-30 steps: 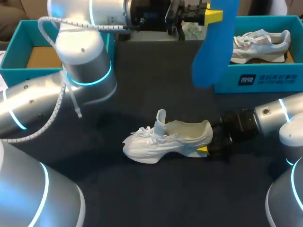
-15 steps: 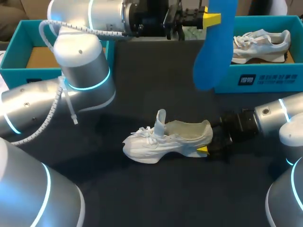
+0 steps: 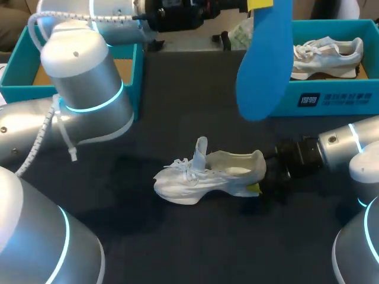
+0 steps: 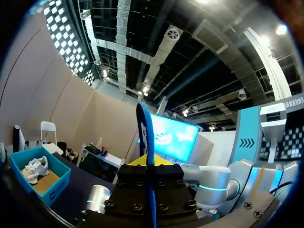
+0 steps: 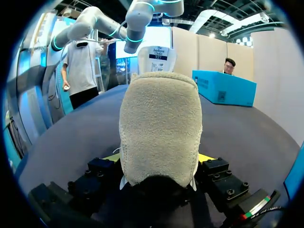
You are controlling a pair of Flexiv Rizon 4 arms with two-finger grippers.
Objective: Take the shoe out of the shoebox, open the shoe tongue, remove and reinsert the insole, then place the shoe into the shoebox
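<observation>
- A white shoe (image 3: 207, 177) lies on its sole mid-table (image 3: 177, 236), toe to the left, tongue (image 3: 201, 151) standing upright.
- The right gripper (image 3: 256, 187) sits at the shoe's heel, one yellow tip against the sole.
- The left arm (image 3: 83, 77) reaches across the far side; the left gripper (image 3: 260, 3) holds a blue insole (image 3: 263, 65) high, hanging down.
- A teal shoebox (image 3: 331, 97) at far right holds a second shoe (image 3: 325, 53).
- Another teal box (image 3: 23, 59) stands far left.

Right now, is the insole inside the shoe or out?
Out. The blue insole hangs in the air in the left jaws, well apart from the white shoe below.
</observation>
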